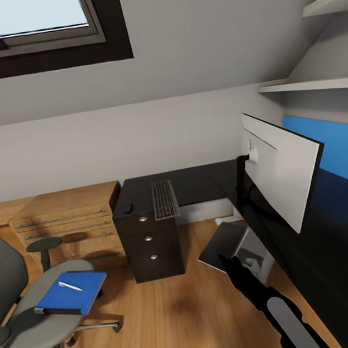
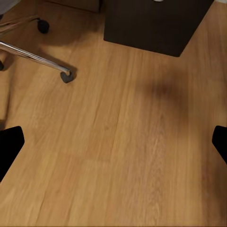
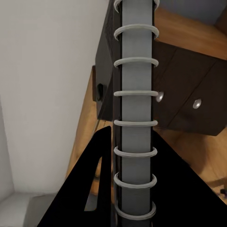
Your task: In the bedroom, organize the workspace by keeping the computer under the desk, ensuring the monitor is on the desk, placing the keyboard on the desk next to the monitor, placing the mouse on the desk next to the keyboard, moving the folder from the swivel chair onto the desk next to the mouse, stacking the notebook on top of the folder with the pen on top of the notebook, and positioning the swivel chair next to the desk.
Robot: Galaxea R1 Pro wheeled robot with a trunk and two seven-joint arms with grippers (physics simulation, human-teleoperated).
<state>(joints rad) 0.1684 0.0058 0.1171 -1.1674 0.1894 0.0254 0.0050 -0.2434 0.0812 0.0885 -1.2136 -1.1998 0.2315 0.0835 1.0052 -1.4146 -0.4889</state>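
My right gripper (image 1: 232,261) is shut on the spiral-bound grey notebook (image 1: 224,245), held low in front of the black desk (image 1: 198,184); the right wrist view shows its wire spine (image 3: 135,118) between the fingers. The keyboard (image 1: 164,199) and the dark mouse (image 1: 129,208) lie on the desk's left end. The monitor (image 1: 284,172) stands on the right wing, its white back towards me. The blue folder (image 1: 72,293) lies on the swivel chair's (image 1: 44,326) seat with the white pen (image 1: 70,286) on it. My left gripper (image 2: 113,142) hangs open over the wooden floor.
A grey box (image 1: 259,253), probably the computer, sits on the floor under the desk behind the notebook. The desk's drawer unit (image 1: 150,246) stands beside a wooden dresser (image 1: 68,220). The chair's wheeled legs (image 2: 42,59) spread near my left gripper. Wall shelves (image 1: 317,82) hang above the monitor.
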